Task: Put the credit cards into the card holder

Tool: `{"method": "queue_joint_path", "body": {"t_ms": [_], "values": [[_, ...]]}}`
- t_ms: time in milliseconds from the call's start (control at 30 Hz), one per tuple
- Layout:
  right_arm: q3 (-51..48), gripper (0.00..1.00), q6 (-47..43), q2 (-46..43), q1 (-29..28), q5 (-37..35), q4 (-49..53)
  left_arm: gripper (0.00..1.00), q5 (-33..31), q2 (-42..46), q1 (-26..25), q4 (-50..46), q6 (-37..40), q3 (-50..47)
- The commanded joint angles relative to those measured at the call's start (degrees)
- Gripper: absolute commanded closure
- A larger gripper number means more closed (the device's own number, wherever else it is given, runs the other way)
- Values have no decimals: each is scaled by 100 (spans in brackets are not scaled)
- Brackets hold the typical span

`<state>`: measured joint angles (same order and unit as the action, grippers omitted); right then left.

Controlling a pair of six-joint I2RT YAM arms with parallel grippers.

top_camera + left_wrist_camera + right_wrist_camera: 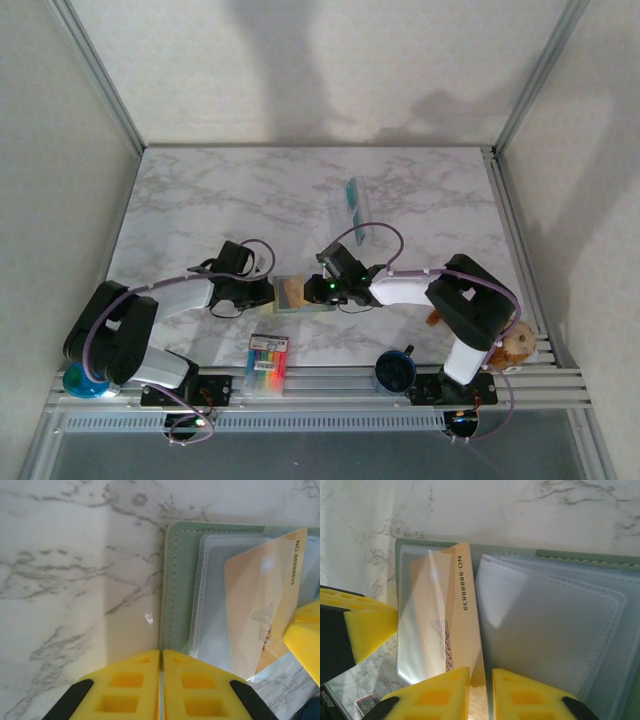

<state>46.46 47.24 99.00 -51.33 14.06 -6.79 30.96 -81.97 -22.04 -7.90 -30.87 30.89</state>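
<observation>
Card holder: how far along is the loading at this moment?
Done: the card holder lies open on the table; no card looks fully seated. In hand: the right hand is closing on the tan-gold card, partly under a clear sleeve, while the shut left hand sits at the holder's edge. Left: finish this card, then what looks like the teal-blue card farther back.

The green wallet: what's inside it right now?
A tan-gold card, partly tucked under a clear sleeve, with the right hand closing on it. That hand hides its near end.
</observation>
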Motion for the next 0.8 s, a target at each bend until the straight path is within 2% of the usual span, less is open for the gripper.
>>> {"method": "queue_joint_path", "body": {"t_ms": [0, 167, 767], "values": [[154, 84, 13, 59, -101, 170, 142, 91, 217, 88, -81, -46, -88, -98], [275, 92, -92, 60, -120, 180, 379, 91, 246, 139, -90, 16, -129, -154], [558, 92, 65, 246, -379, 243, 698, 93, 198, 243, -153, 85, -261, -233]]}}
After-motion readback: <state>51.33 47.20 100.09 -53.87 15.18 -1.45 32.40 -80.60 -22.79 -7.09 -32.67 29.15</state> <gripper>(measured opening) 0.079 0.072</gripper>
